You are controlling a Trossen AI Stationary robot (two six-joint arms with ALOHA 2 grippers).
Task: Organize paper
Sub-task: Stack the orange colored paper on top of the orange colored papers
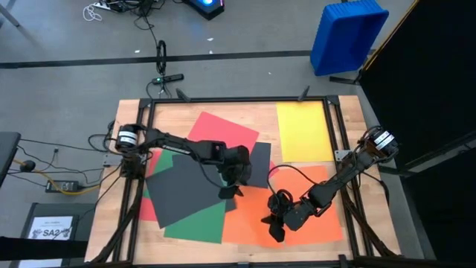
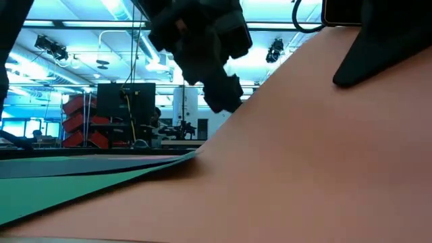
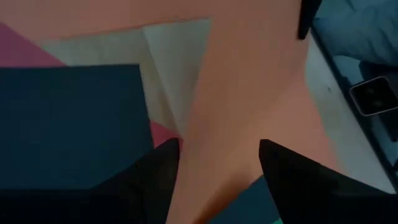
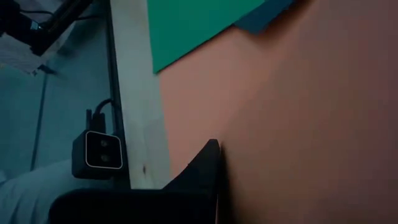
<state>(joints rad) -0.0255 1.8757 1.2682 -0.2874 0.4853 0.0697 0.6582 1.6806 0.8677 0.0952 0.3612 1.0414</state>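
floor sheet [image 1: 56, 231] reads "sa2"; left gripper [image 1: 230, 190] half open; right gripper [image 1: 276, 225] closed on orange paper [image 1: 309, 223].

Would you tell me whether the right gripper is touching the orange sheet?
Touching: the right wrist view shows the right gripper shut on the orange sheet.

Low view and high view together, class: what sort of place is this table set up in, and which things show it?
Probably a robotics lab or workshop. Ceiling strip lights, a monitor and red racks stand beyond the table; cables and a blue bin lie on the grey floor around the framed table.
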